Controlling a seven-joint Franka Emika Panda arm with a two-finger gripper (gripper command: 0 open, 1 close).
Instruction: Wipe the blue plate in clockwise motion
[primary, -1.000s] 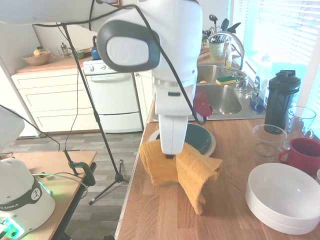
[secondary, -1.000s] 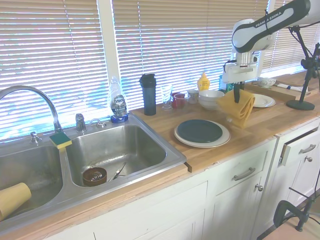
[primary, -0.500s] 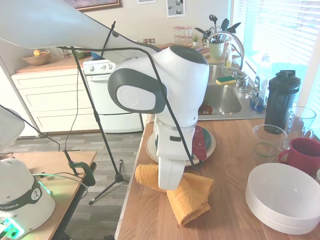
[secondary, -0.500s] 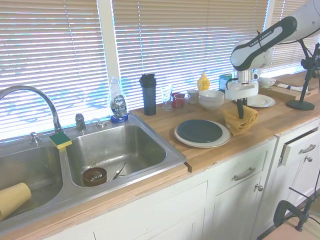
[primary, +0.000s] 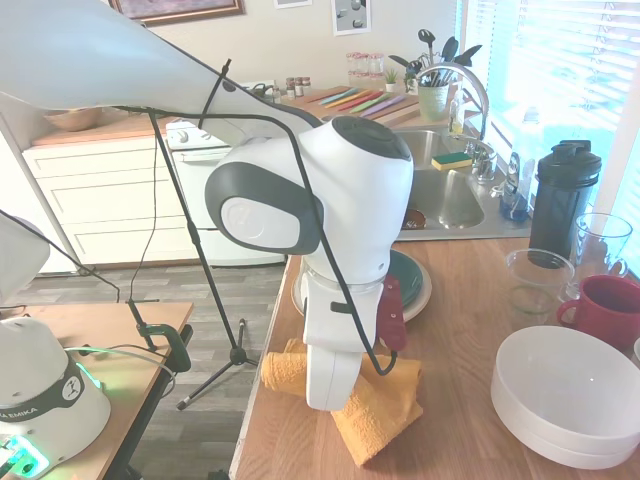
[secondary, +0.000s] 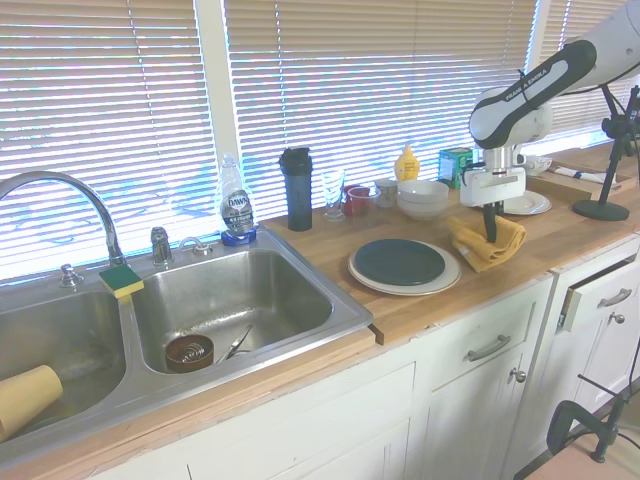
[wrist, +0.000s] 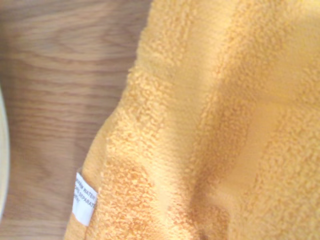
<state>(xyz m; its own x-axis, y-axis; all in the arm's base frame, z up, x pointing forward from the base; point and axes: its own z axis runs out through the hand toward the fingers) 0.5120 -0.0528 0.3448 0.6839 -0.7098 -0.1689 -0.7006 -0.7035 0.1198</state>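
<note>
In the wrist view the yellow towel (wrist: 215, 115) fills most of the picture, lying bunched on the wooden bench (wrist: 60, 75) with its small white tag (wrist: 84, 199) at the lower left. In the second outside view the gripper (secondary: 489, 236) sits low on that towel at the right of the frame, but I cannot tell if its jaws are apart or together. The blue plate (secondary: 399, 261) rests on a bigger cream plate (secondary: 365, 275) just left of the towel, so I think the towel is being put down or grabbed, and next it needs a firm hold and a carry over onto the plate.

"FRANKA EMIKA" on arm (secondary: 530, 82); "Dawn", seemingly, on soap bottle (secondary: 236, 207)
</note>
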